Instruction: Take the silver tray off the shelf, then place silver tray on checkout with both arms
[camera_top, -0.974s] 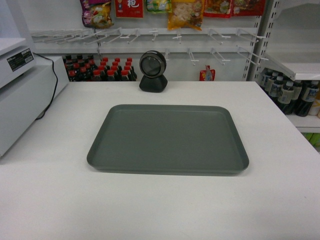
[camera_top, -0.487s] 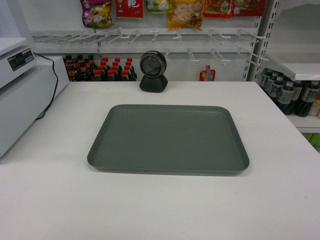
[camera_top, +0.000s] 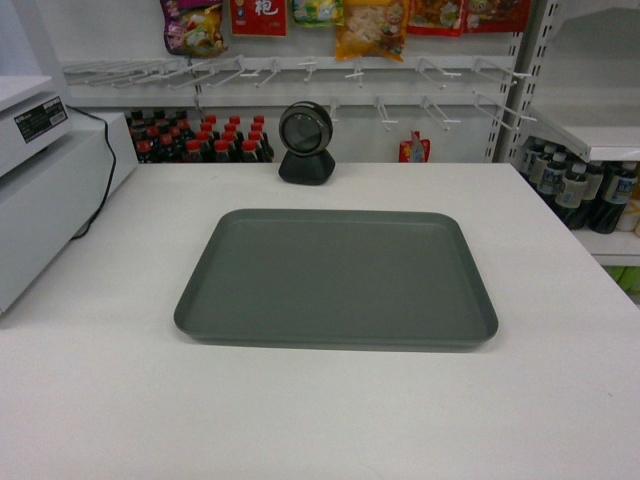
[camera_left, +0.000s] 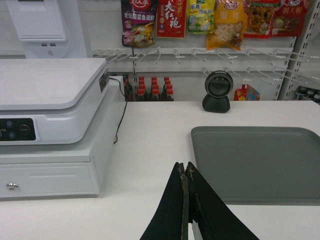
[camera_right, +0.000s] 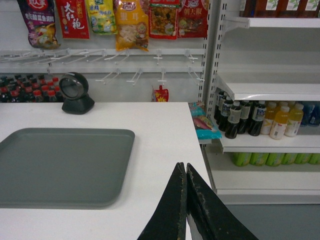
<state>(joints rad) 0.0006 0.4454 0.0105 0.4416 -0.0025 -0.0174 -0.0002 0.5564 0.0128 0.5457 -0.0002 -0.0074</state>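
Head view shows the checkout (camera_top: 90, 400), a broad white counter, carrying the silver tray (camera_top: 337, 277) flat near its middle, long side toward the robot, so the placing looks done. Behind it stands the round black scanner (camera_top: 306, 142). Each wrist view shows its own hand clear of the tray, just beside an outer edge: the left gripper (camera_left: 185, 172) and the right gripper (camera_right: 186, 172) both have fingers pressed together, holding nothing.

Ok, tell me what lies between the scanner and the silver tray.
Nothing: only bare white checkout separates the scanner from the silver tray, seen in the head view.
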